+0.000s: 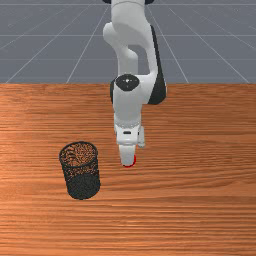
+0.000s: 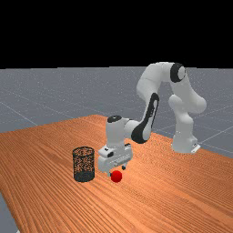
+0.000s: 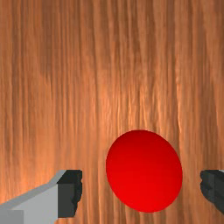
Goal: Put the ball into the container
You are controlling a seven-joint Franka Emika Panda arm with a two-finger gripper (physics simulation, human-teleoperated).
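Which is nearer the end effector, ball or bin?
The red ball. It lies by the open end effector; the bin stands farther off, on the front view's left.

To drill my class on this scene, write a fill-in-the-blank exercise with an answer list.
The ball is coloured ____.
The mesh container stands toward the front view's ____ from the ball.
With a gap on each side of the ball in the wrist view, the gripper is not shut but ____.
The table is made of ____.
Missing words: red; left; open; wood.
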